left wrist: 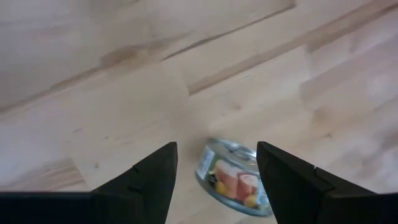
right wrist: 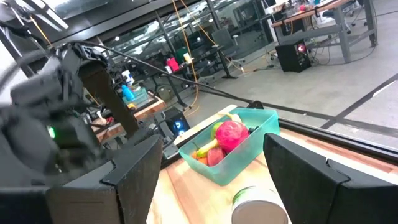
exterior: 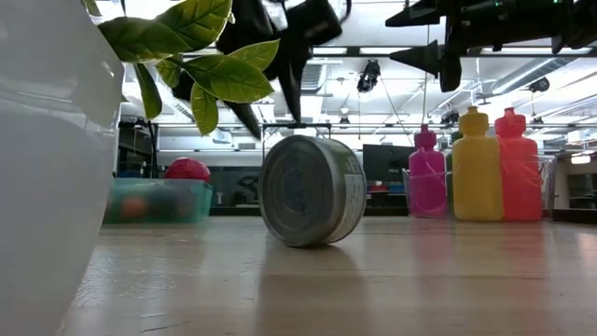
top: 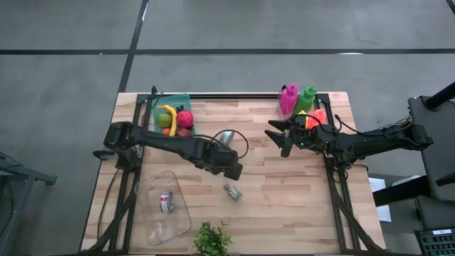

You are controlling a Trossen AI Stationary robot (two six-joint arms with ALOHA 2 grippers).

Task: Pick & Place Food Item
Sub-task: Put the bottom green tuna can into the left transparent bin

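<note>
your left gripper (top: pixel 235 173) hangs spread above the can (top: pixel 232 191), lying on its side at the table's (top: pixel 298 199) six o'clock; drop straight down, straddle its rim, then pinch.

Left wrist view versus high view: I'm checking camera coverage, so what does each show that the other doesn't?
Only the left wrist view shows the picture label on the tin can, seen between the left gripper's open jaws. Only the high view shows the green fruit bin, the bottles, the clear container, the plant and the right gripper, raised and open near the bottles. Both show the can lying on the wooden table just beyond the left gripper.
</note>
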